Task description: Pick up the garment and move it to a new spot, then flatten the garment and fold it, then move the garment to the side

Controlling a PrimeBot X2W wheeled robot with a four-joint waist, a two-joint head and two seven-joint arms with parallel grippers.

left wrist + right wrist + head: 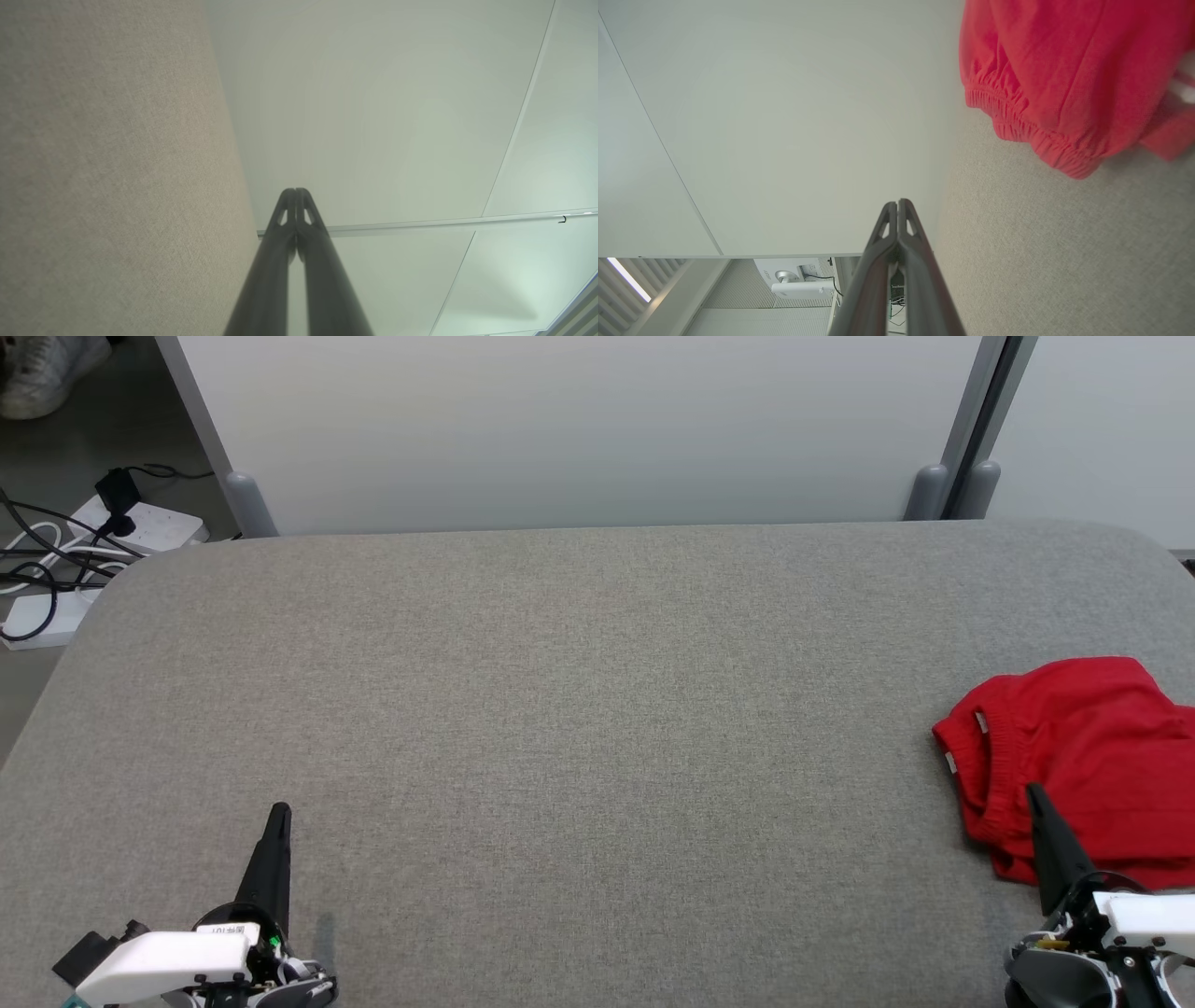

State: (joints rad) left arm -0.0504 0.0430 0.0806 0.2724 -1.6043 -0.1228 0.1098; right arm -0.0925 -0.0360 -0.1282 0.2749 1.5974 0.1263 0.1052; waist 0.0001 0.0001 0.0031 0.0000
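Observation:
A red garment [1083,756] with an elastic waistband lies folded at the right edge of the grey table [597,709], partly cut off by the head view's edge. My right gripper [1033,793] is shut and empty at the lower right, its tip in front of the garment's near left part. Seen from the right wrist, the garment [1069,70] sits to the upper right of that shut gripper [897,203], apart from the tips. My left gripper [279,812] is shut and empty over bare cloth at the lower left; the left wrist view confirms the left gripper [295,191] closed.
A pale partition wall [579,429] stands behind the table's far edge. Beyond the table's far left corner, a white power strip [140,523] and black cables lie on the floor. A shoe [47,373] rests at the top left corner.

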